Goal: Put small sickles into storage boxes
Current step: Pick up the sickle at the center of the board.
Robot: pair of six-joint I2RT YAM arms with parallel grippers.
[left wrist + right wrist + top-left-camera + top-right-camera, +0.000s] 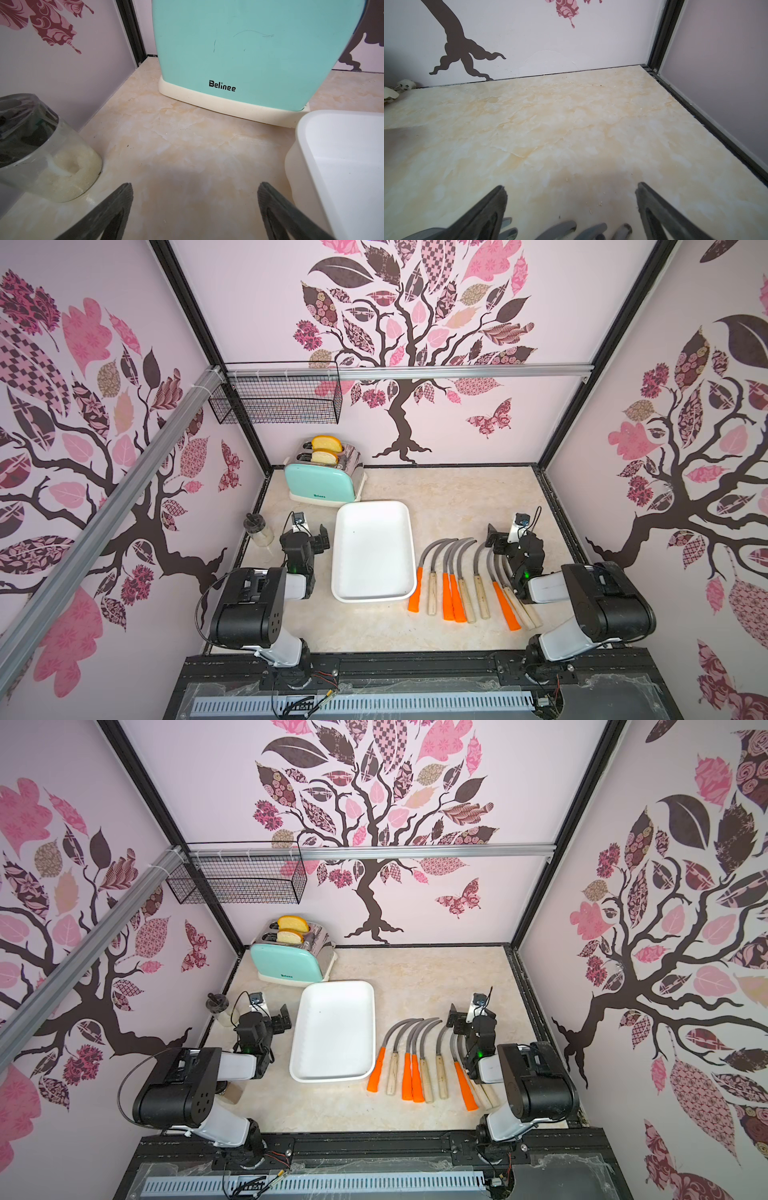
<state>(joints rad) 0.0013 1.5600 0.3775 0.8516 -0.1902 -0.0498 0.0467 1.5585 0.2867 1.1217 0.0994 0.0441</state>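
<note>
I am facing a beige marbled tabletop inside tree-patterned walls. Nine small sickles are lying beside one white tray. My left gripper and right gripper are gaping wide, empty.

Small sickles: grey blades; four handles bright orange, five pale wood.
Storage tray: plain white.
Toaster: mint-green side, cream base, black lettering, mirror-silver body.
Bread slices: golden crust, pale crumb.
Wire basket: black.
Jar: clear, dark lid, off-white grains.
Tabletop: cream-and-beige marbling.
Walls: pale pink, dark-brown tree, pink patterned leaves.
</note>
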